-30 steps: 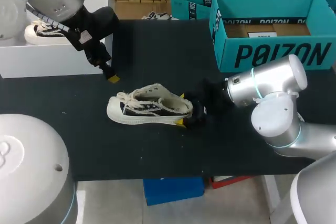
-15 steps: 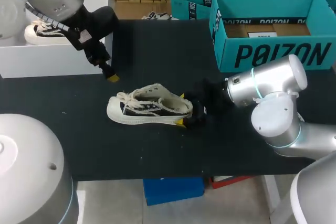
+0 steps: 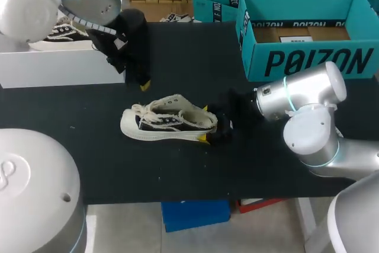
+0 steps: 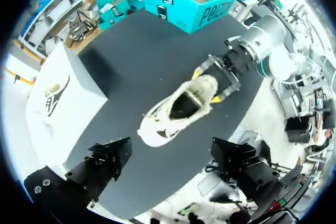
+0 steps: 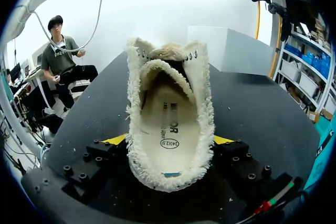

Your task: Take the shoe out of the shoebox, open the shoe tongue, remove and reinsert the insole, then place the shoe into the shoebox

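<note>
Shoe (image 3: 169,124) lies mid-frame in the head view, its long axis running toe at left to heel at right, and my right claw (image 3: 205,124) is clenched on the heel from both sides. My left claw (image 3: 143,85) hangs released just up-left of the shoe, nearer its laced front, so I judge that arm suits the tongue. All around is black table (image 3: 177,51), with the teal shoebox (image 3: 314,60) at upper right, well apart.

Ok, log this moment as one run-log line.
shoe: out of shoebox, on table | insole: inside shoe | right jaws: shut on heel | left jaws: open, empty, above table beyond shoe
</note>
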Tool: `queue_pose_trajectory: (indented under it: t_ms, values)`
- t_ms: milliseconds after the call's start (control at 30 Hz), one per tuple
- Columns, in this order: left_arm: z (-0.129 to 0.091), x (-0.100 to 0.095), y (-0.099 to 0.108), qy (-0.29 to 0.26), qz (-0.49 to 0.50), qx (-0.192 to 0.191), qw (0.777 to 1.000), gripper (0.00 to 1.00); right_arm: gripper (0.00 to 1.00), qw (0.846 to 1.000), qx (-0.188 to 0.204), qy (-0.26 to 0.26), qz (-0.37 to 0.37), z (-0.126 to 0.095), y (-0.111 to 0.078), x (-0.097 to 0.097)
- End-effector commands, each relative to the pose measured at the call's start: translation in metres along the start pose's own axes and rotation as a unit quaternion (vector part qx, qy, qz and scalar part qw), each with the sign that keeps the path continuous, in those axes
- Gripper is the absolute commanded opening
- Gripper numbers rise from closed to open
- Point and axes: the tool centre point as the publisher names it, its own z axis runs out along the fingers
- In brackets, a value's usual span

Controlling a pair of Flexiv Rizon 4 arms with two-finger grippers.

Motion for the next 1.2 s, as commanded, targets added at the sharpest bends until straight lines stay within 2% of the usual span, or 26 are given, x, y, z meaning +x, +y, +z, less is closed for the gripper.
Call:
queue_pose_trajectory:
  t_ms: [33,200,500,900,967,1200]
  values:
    - [0.010,0.016,-0.014,-0.041,-0.069,-0.063,0.995,1.00,0.00,1.000,0.000,-0.001,0.000,0.005,-0.002,0.000]
    - [0.024,0.025,-0.018,-0.073,-0.115,-0.079,0.988,1.00,0.00,1.000,0.000,-0.001,0.000,0.005,-0.002,0.000]
    - [0.056,0.039,-0.023,-0.086,-0.132,-0.099,0.982,1.00,0.00,1.000,0.000,-0.001,0.000,0.005,-0.002,0.000]
    - [0.102,0.041,-0.036,-0.136,-0.154,-0.125,0.971,1.00,0.00,1.000,0.000,-0.001,0.000,0.005,-0.002,0.000]
    - [0.111,0.040,-0.038,-0.131,-0.165,-0.132,0.969,1.00,0.00,1.000,0.000,-0.001,0.000,0.005,-0.002,0.000]
    - [0.130,0.042,-0.045,-0.160,-0.184,-0.141,0.960,1.00,0.00,1.000,0.000,-0.001,0.000,0.005,-0.002,0.000]
